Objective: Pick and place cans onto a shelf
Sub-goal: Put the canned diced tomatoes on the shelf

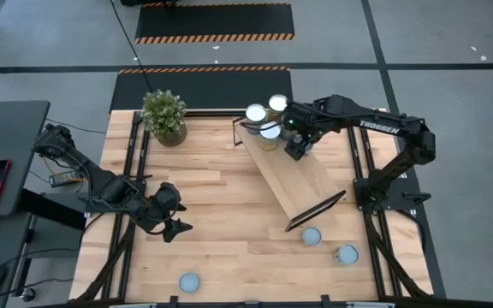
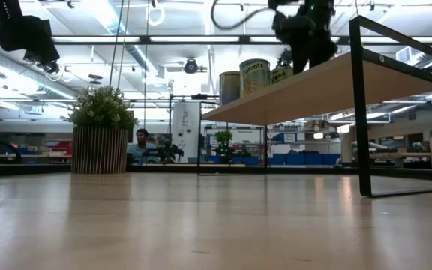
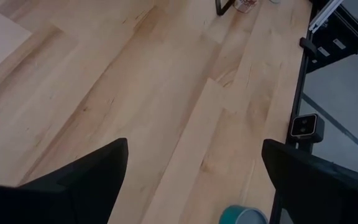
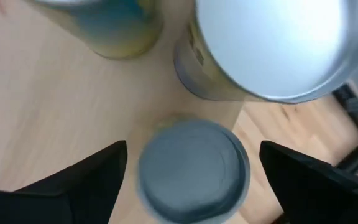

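Right gripper (image 4: 191, 171) spread wide over grey can (image 4: 193, 168); left gripper (image 3: 194, 177) open, idle

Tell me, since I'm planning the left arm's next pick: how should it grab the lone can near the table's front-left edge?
Grip the can across its round side wall, descending from straight above. It stands upright and alone, so the open left end effector can straddle it.

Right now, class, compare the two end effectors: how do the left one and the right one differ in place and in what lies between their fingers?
The left end effector sits over bare tabletop, while the right end effector sits over the shelf. The left has only wood between its fingers; the right has a grey-topped can between them. The left is far from the cans on the shelf; the right is beside them. Both are open.
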You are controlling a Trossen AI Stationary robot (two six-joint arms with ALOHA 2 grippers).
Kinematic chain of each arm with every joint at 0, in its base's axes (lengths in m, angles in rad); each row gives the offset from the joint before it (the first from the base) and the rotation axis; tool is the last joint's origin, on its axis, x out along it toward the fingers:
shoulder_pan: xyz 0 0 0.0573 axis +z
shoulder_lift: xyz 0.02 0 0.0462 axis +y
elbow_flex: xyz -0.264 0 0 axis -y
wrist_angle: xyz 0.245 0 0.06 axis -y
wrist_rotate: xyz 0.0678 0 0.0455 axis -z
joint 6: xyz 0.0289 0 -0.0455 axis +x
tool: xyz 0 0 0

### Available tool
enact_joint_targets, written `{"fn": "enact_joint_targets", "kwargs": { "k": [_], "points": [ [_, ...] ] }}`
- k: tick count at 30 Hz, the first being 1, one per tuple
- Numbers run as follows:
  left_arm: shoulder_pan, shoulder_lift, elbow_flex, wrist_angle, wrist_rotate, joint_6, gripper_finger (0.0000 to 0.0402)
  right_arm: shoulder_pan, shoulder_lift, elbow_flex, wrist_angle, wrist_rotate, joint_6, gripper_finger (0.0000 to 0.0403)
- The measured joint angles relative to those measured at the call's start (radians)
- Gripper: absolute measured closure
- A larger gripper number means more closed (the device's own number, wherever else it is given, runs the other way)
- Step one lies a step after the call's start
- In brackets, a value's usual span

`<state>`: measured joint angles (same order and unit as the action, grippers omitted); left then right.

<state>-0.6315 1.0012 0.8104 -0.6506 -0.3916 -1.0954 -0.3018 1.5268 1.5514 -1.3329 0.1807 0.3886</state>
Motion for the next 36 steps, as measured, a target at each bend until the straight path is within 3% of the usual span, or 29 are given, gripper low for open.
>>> {"fn": "enact_joint_targets", "kwargs": {
  "k": [10,20,24,31,36],
  "points": [
    [0.000,0.000,0.000,0.000,0.000,0.000,0.0027,0.135,-0.033,0.144,-0.066,0.038,0.076,0.0028],
    [0.000,0.000,0.000,0.002,-0.029,0.006,0.0027,0.529,-0.038,0.149,0.192,0.085,0.170,0.0035],
    [0.000,0.000,0.000,0.002,-0.030,0.008,0.0027,0.671,0.005,0.149,0.187,0.144,0.287,0.0041],
    [0.000,0.000,0.000,0.003,-0.031,0.033,0.0027,0.885,0.064,0.145,0.100,0.148,0.543,0.0050],
    [0.000,0.000,0.000,0.003,-0.033,0.034,0.0027,1.015,0.058,0.055,0.095,0.133,0.777,0.0055]
  ]
}}
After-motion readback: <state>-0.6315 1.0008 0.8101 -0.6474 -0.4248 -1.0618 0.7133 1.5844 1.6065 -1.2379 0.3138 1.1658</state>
